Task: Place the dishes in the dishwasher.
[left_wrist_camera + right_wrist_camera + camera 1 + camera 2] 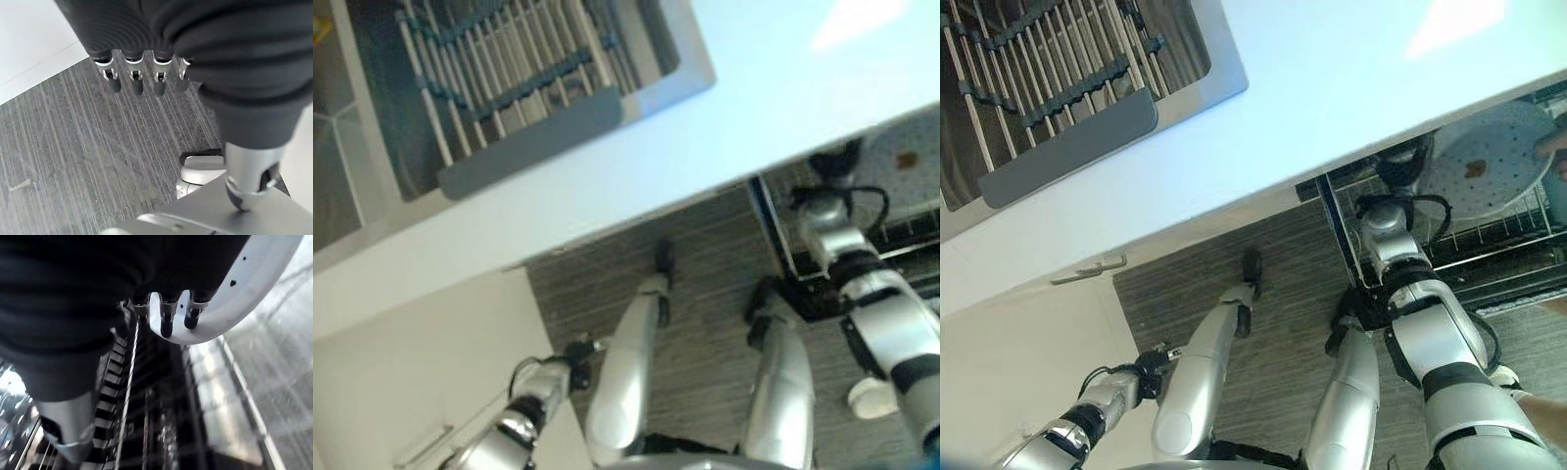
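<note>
A white plate (pixel 1489 147) with dark speckles and a brown smear is held by a person over the dishwasher's wire rack (pixel 1489 245), below the counter edge. My right hand (pixel 1400 168) reaches into the rack beside it. In the right wrist view its fingers (pixel 166 318) are straight and lie against the plate's rim (pixel 244 289), with the thumb held apart, so the hand is open. My left hand (pixel 1151 367) hangs low over the floor by the cabinet, its fingers (pixel 132 81) relaxed and holding nothing.
A white countertop (pixel 754 98) runs across the view, with a sink holding a wire dish rack (pixel 509 69) at the far left. A white cabinet front (pixel 411 372) stands by my left arm. A person's hand (pixel 1552 147) shows at the plate's right edge.
</note>
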Robot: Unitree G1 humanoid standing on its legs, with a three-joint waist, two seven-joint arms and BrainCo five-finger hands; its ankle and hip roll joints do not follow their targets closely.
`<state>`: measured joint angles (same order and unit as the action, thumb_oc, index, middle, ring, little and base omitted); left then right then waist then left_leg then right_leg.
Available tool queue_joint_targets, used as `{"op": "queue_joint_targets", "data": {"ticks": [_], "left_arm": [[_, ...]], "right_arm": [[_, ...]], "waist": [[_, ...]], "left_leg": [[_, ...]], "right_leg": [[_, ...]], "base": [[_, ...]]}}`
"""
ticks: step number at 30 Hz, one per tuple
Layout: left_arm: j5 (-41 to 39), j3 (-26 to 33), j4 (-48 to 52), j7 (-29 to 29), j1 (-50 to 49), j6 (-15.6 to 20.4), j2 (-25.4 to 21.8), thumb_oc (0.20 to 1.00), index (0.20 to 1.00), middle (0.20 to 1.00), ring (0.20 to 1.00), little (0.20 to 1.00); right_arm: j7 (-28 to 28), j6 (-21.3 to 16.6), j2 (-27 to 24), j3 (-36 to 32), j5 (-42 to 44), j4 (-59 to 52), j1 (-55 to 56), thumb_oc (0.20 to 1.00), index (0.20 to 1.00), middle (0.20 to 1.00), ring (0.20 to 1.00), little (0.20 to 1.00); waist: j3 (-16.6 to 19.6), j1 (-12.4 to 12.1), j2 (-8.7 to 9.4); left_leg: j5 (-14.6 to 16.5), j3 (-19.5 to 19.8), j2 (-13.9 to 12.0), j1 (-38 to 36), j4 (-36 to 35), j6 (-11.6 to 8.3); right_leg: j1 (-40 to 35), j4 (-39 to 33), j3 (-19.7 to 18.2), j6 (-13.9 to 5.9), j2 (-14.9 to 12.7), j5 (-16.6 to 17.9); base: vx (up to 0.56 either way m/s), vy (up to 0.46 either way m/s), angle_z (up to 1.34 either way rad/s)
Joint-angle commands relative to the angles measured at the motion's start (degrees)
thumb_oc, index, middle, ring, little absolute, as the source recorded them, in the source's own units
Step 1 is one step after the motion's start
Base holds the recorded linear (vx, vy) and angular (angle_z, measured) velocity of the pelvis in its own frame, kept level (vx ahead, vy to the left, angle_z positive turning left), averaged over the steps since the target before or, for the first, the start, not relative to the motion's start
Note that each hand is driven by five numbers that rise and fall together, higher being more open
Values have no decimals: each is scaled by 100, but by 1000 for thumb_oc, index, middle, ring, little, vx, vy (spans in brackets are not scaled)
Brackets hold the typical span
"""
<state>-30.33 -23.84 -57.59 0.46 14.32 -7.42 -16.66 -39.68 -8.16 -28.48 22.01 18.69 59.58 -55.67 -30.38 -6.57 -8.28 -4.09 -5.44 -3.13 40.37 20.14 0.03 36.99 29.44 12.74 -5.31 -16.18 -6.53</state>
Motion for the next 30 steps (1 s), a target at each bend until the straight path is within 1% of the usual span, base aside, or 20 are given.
{"op": "queue_joint_targets", "data": {"ticks": [1, 4, 6, 8, 9, 11, 14, 15, 17, 19, 20, 21, 22, 25, 26, 27, 28, 29, 30], "left_arm": [[36, -59, -297, 27, -356, 50, 36, 1000, 1000, 1000, 1000, 1000], [41, 32, -432, 74, -396, 74, 83, 1000, 1000, 1000, 1000, 1000], [44, 95, -475, 92, -417, 31, 92, 1000, 1000, 1000, 1000, 1000], [53, 214, -627, 121, -484, 52, 106, 1000, 1000, 1000, 1000, 1000], [48, 239, -669, 143, -487, 57, 117, 1000, 1000, 1000, 1000, 1000], [13, 283, -747, 182, -505, 92, 126, 1000, 1000, 1000, 1000, 1000], [51, 424, -898, 283, -503, 108, 160, 1000, 1000, 1000, 1000, 1000], [52, 496, -959, 316, -472, 83, 163, 1000, 1000, 1000, 1000, 1000], [59, 577, -1027, 354, -503, 55, 182, 1000, 1000, 1000, 1000, 1000], [92, 649, -1069, 405, -573, 28, 219, 1000, 1000, 1000, 1000, 1000], [141, 714, -1120, 459, -668, 37, 257, 1000, 1000, 1000, 1000, 1000], [172, 745, -1145, 484, -718, 26, 285, 1000, 1000, 1000, 1000, 1000], [226, 806, -1188, 510, -785, -10, 329, 1000, 1000, 1000, 1000, 1000], [374, 931, -1271, 469, -892, -99, 382, 1000, 1000, 1000, 1000, 1000], [387, 939, -1278, 462, -904, -99, 392, 1000, 1000, 1000, 1000, 1000], [384, 976, -1331, 442, -934, -127, 450, 1000, 1000, 1000, 1000, 1000], [372, 987, -1352, 418, -937, -123, 470, 1000, 1000, 1000, 1000, 1000], [374, 1000, -1366, 340, -949, -89, 510, 1000, 1000, 1000, 1000, 1000], [377, 1005, -1374, 147, -973, -29, 548, 1000, 1000, 1000, 1000, 1000]], "right_arm": [[-241, -213, 183, 129, 27, -324, 150, 1000, 1000, 1000, 1000, 1000], [-526, -209, 436, 29, -73, -726, 546, 1000, 1000, 1000, 1000, 1000], [-593, -244, 564, 24, -85, -962, 798, 1000, 1000, 1000, 1000, 1000], [-731, -378, 732, 67, -150, -1419, 1249, 1000, 1000, 1000, 1000, 1000], [-745, -406, 756, 80, -181, -1513, 1335, 1000, 1000, 1000, 1000, 1000], [-754, -417, 794, 129, -303, -1789, 1530, 1000, 1000, 1000, 1000, 1000], [-663, -421, 884, 262, -422, -2298, 1945, 1000, 1000, 1000, 1000, 1000], [-558, -475, 918, 323, -435, -2465, 2114, 1000, 1000, 1000, 1000, 1000], [-331, -500, 956, 372, -446, -2701, 2371, 1000, 1000, 1000, 1000, 1000], [-96, -584, 956, 422, -444, -2860, 2704, 1000, 1000, 1000, 1000, 1000], [163, -778, 943, 441, -336, -3016, 3017, 1000, 1000, 1000, 1000, 1000], [291, -851, 950, 438, -314, -3093, 3181, 1000, 1000, 1000, 1000, 1000], [568, -955, 946, 430, -297, -3219, 3438, 1000, 1000, 1000, 1000, 1000], [1052, -1065, 928, 414, -49, -3529, 3959, 1000, 1000, 1000, 1000, 1000], [1102, -1047, 926, 407, -19, -3567, 4009, 1000, 1000, 1000, 1000, 1000], [1339, -1081, 905, 366, 48, -3696, 4304, 1000, 1000, 1000, 1000, 1000], [1423, -1084, 884, 357, 75, -3760, 4399, 1000, 1000, 1000, 1000, 1000], [1573, -1096, 848, 322, 124, -3895, 4584, 1000, 1000, 1000, 1000, 1000], [1709, -1112, 809, 268, 166, -4035, 4733, 1000, 1000, 1000, 1000, 1000]], "waist": [[59, -209, -76], [59, -108, 32], [59, -52, 99], [59, 69, 247], [59, 97, 278], [59, 165, 352], [59, 285, 539], [59, 334, 580], [100, 410, 651], [309, 478, 721], [532, 537, 795], [657, 569, 829], [867, 622, 875], [1270, 766, 943], [1309, 783, 949], [1511, 886, 970], [1583, 923, 977], [1711, 999, 983], [1810, 1079, 988]], "left_leg": [[474, -161, 249, -351, -196, 151], [515, -229, 193, -677, -274, 139], [532, -249, 157, -851, -279, 132], [584, -289, 65, -1274, -295, 101], [600, -294, 41, -1369, -295, 91], [650, -314, -9, -1588, -295, 69], [768, -333, -69, -2070, -295, 42], [702, -362, -150, -2196, -295, 61], [764, -364, -215, -2450, -295, 32], [824, -375, -272, -2561, -295, -11], [871, -384, -308, -2636, -295, -53], [895, -394, -333, -2675, -295, -83], [943, -419, -376, -2733, -295, -117], [982, -521, -492, -2838, -295, -186], [984, -531, -504, -2848, -295, -193], [1017, -597, -563, -2902, -295, -229], [1025, -612, -580, -2913, -295, -241], [1048, -650, -615, -2963, -295, -262], [1073, -708, -650, -3027, -295, -273]], "right_leg": [[8, 312, -128, 172, 428, -53], [-333, 91, -135, 171, 453, -14], [-512, 8, -151, 168, 451, 11], [-975, -274, -179, 127, 458, 86], [-1083, -344, -187, 116, 465, 106], [-1340, -518, -204, 87, 462, 148], [-1898, -820, -211, 29, 452, 215], [-2096, -1001, -175, 72, 497, 371], [-2425, -1169, -181, 60, 528, 391], [-2560, -1225, -208, 35, 541, 359], [-2634, -1225, -256, 4, 549, 314], [-2675, -1225, -274, -15, 556, 288], [-2738, -1225, -290, -49, 559, 253], [-2824, -1225, -323, -102, 559, 229], [-2832, -1225, -329, -105, 562, 226], [-2875, -1225, -371, -115, 579, 185], [-2885, -1225, -395, -115, 594, 169], [-2913, -1225, -424, -117, 608, 140], [-2928, -1225, -447, -121, 608, 128]], "base": [[-3, -4, -15], [12, -11, -12], [23, -23, -16], [27, -37, -11], [15, -30, -5], [5, -21, -11], [13, -50, -11], [-10, -60, -22], [39, -55, -12], [103, -60, -7], [124, -72, -7], [137, -85, -1], [100, -69, -5], [89, -42, -15], [96, -21, -20], [62, -12, -23], [75, -13, -16], [48, -12, -24], [52, -7, -26]]}}
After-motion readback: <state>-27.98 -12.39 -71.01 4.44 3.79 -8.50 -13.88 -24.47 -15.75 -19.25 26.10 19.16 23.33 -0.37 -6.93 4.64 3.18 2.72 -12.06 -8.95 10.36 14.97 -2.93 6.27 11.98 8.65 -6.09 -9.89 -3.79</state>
